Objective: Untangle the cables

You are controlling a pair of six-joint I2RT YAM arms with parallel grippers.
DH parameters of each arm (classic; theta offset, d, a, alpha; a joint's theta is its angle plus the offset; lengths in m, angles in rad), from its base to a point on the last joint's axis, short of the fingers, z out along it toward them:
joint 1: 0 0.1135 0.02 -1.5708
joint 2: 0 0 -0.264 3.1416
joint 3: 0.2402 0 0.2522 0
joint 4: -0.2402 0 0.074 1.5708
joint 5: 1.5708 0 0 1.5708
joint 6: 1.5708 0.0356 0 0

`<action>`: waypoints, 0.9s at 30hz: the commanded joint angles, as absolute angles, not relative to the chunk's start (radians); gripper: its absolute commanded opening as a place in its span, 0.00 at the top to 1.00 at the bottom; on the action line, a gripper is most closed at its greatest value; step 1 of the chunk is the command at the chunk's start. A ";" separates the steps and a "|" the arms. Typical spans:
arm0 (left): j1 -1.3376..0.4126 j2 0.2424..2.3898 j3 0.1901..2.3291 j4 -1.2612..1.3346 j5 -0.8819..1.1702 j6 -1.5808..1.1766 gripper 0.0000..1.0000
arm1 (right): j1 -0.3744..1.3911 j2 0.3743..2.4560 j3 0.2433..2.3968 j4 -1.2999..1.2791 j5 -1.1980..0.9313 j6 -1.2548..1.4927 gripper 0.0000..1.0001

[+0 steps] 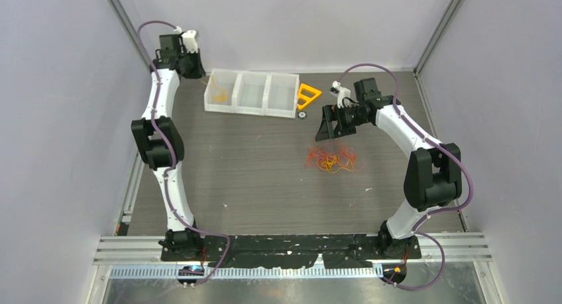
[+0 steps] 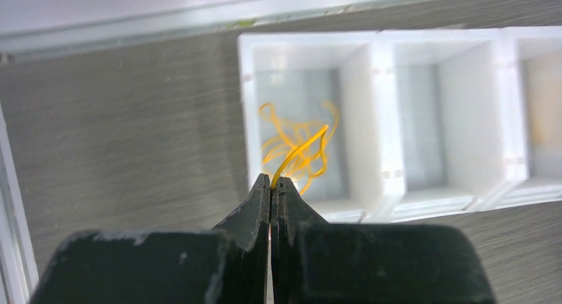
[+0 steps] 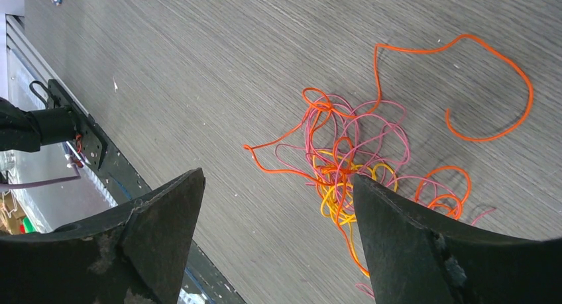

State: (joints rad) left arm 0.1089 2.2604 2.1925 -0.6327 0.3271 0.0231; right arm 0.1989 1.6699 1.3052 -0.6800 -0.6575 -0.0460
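Bench (image 1: 265,185), grey wood-grain top. Tangled clump of thin curly wire strands, orange, yellow and pink (image 1: 331,160) (image 3: 344,165), lay flat on the bench right of centre, well apart from the white plastic three-compartment tray (image 1: 252,110) (image 2: 374,42) at the far edge. From above, the clump's long axis ran left to right across the bench. One long orange strand (image 3: 464,72) looped out of the clump and curled back in an open hook.

Right jaws stood wide apart, hovering over the clump with nothing between them and a few strands passing under one finger in the wrist view.

Left jaws were pressed together on a single yellow strand (image 2: 298,152). It rose from the tips and arced away from them over the tray's leftmost compartment. More loose yellow loops (image 2: 291,135) (image 1: 221,92) were in that compartment. I could not tell whether the pinched strand joined them.

Orange-yellow plastic triangle (image 1: 307,95) with cut-out openings lay just beside the tray's right end.
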 commanded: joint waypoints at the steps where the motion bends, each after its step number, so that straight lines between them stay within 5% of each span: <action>1: 0.051 2.261 2.242 -0.600 0.301 0.063 1.00 | 0.195 1.654 1.329 -0.663 -0.683 -0.041 0.12; 24: -0.023 2.558 2.525 -0.914 0.171 0.016 1.00 | 0.178 1.687 1.331 -0.673 -0.692 -0.046 0.12; 27: -0.032 2.547 2.516 -0.909 0.167 0.043 0.79 | 0.178 1.690 1.335 -0.673 -0.694 -0.042 0.12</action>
State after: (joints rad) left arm -0.0132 2.5671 2.4779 -0.8833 0.1654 0.0139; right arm 0.1810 1.6840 1.3052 -0.6804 -0.6704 -0.0467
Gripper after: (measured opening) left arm 0.066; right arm 0.883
